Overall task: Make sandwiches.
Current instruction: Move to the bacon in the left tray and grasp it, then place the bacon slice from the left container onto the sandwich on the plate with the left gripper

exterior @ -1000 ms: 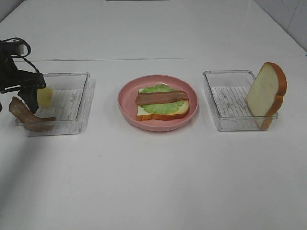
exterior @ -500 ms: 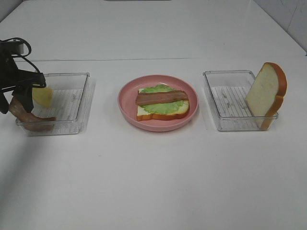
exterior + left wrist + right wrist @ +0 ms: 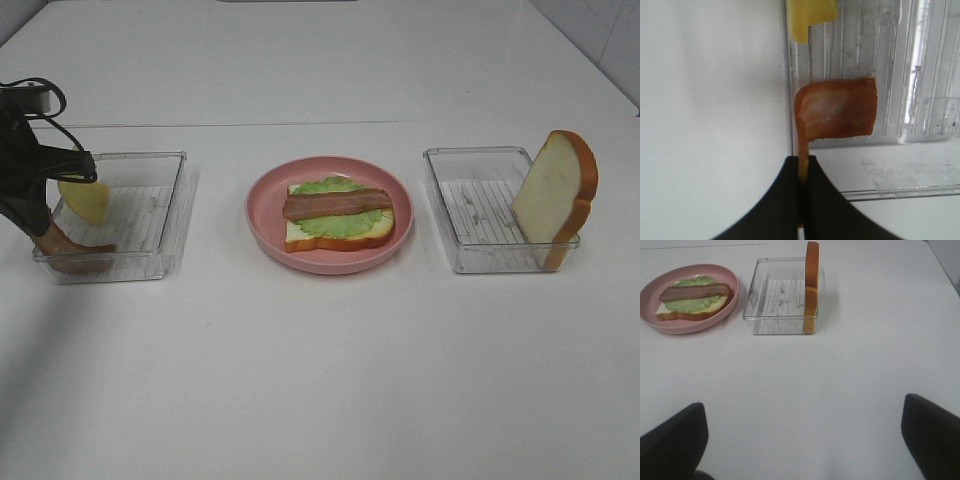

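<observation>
On the pink plate (image 3: 262, 225) lies the open sandwich (image 3: 338, 214): a bread slice, green lettuce and one bacon strip (image 3: 335, 203). In the left clear tray (image 3: 165, 200) lie a yellow cheese slice (image 3: 86, 200) and a second bacon strip (image 3: 78, 250). My left gripper (image 3: 38, 226) is shut on that strip's end at the tray's outer wall. The left wrist view shows the bacon (image 3: 837, 115) pinched between the fingertips (image 3: 790, 172), with the cheese (image 3: 807, 15) beyond. My right gripper (image 3: 802, 405) hangs open over bare table, away from the upright bread slice (image 3: 811, 285).
The right clear tray (image 3: 480, 215) holds only the bread slice (image 3: 556, 195), which leans on its far right wall. The plate (image 3: 685, 327) sits between the two trays. White table surrounds everything, and a seam runs across behind the trays.
My left gripper has closed on the end of the bacon strip in the left tray. The cheese slice beside it has shifted slightly. The right gripper stays still and open.
</observation>
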